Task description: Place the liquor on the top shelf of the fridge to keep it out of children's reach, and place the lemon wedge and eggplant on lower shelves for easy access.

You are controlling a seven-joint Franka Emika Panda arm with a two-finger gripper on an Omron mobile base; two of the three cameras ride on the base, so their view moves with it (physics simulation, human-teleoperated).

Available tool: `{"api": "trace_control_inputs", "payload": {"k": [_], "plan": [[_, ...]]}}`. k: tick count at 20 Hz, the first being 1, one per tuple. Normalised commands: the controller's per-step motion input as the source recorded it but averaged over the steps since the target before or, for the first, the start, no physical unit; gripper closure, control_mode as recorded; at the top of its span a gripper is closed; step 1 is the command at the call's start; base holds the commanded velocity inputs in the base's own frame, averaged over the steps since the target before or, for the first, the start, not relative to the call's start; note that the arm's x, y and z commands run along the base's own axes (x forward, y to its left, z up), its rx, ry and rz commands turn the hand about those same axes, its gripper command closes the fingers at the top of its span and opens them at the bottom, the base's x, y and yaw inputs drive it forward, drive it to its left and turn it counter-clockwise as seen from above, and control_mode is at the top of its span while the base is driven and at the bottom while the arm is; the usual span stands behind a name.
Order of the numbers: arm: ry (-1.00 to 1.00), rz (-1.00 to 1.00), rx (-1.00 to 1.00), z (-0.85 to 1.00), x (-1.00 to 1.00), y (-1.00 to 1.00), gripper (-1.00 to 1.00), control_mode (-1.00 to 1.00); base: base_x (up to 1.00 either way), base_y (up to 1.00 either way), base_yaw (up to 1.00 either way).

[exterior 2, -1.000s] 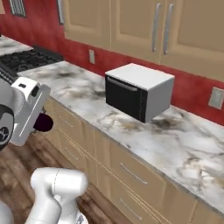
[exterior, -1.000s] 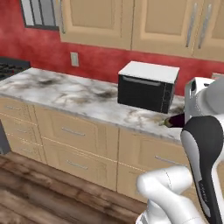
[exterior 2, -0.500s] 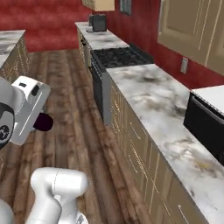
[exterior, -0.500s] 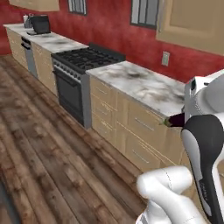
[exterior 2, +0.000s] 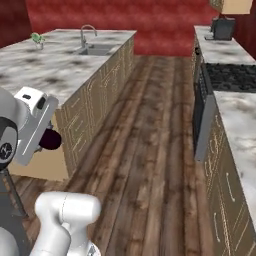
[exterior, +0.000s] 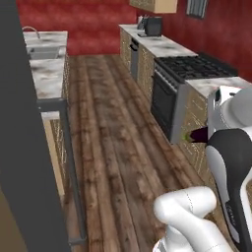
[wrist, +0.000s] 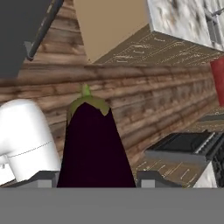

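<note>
Pincer [wrist: 97, 179] jaws stand partway apart and closed on the one eggplant [wrist: 94, 148], which juts forward between the two dark finger tips [wrist: 154, 178], green stem end outermost. From the left base view, the eggplant [exterior: 198, 135] pokes out beside the white arm; a second ago this camera faced a counter with a microwave, and now it looks down a long wooden floor past one stove [exterior: 189, 71], so the base has swung round, probably toward the fridge [exterior: 22, 147], whose dark grey edge fills the left. From the right base view, the eggplant [exterior 2: 49, 139] shows at the wrist, with one sink [exterior 2: 92, 48] on the island counter; the carry is under way and no shelf is reached yet.
</note>
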Motion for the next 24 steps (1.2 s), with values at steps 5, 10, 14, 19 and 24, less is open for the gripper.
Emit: {"api": "trace_control_inputs", "payload": {"k": [5,10,14,19,24], "plan": [[0.00,0.00,0.00,0.00,0.00,0.00,1.00,1.00,0.38,0.29,0.60],[0.00,0.00,0.00,0.00,0.00,0.00,1.00,1.00,0.84,-0.31,0.38],[0.00,0.00,0.00,0.00,0.00,0.00,1.00,1.00,0.93,-0.58,0.31],[0.00,0.00,0.00,0.00,0.00,0.00,1.00,1.00,0.46,-0.19,0.41],[0.00,0.00,0.00,0.00,0.00,0.00,1.00,1.00,0.00,0.00,0.58]]}}
